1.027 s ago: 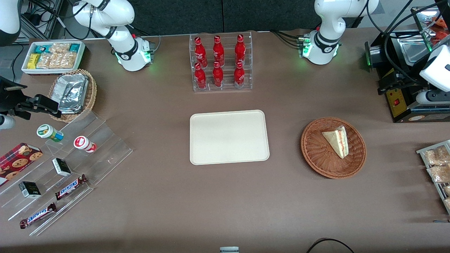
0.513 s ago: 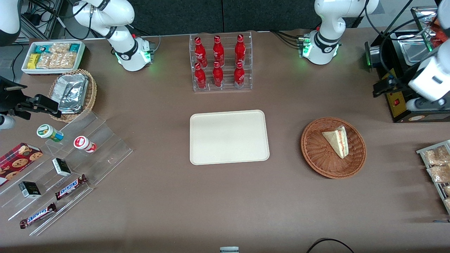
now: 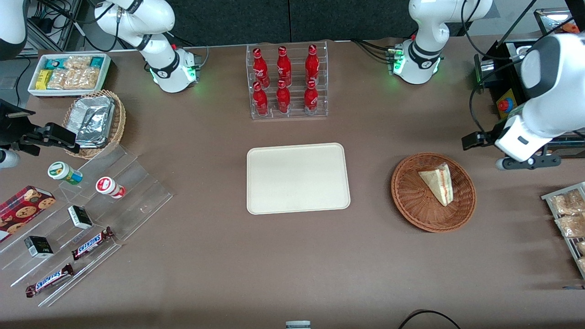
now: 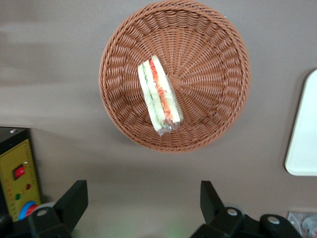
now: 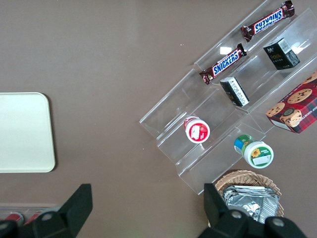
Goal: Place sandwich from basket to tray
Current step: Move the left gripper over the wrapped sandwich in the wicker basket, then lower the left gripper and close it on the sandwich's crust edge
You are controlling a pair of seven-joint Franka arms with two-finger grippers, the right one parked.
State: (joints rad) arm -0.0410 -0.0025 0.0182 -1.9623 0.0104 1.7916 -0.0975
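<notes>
The sandwich (image 3: pixel 438 183) (image 4: pixel 159 96), a wrapped wedge of white bread with red and green filling, lies in the round reddish-brown wicker basket (image 3: pixel 411 214) (image 4: pixel 213 59). The cream tray (image 3: pixel 297 178) (image 4: pixel 304 144) sits bare beside the basket, at mid-table. My left gripper (image 3: pixel 516 155) (image 4: pixel 142 203) hangs above the table, beside the basket toward the working arm's end and slightly farther from the front camera. Its fingers (image 4: pixel 74 198) stand wide apart with nothing between them, apart from the basket.
A black machine with a yellow panel (image 3: pixel 507 100) (image 4: pixel 20 178) stands close by the gripper. A rack of snack packets (image 3: pixel 569 214) lies at the working arm's table edge. A red bottle rack (image 3: pixel 288 82) stands farther back than the tray. Acrylic snack steps (image 3: pixel 91 205) lie toward the parked arm's end.
My left arm has swung down from over the black machine toward the basket, nearer the front camera. The sandwich, basket and tray have not moved.
</notes>
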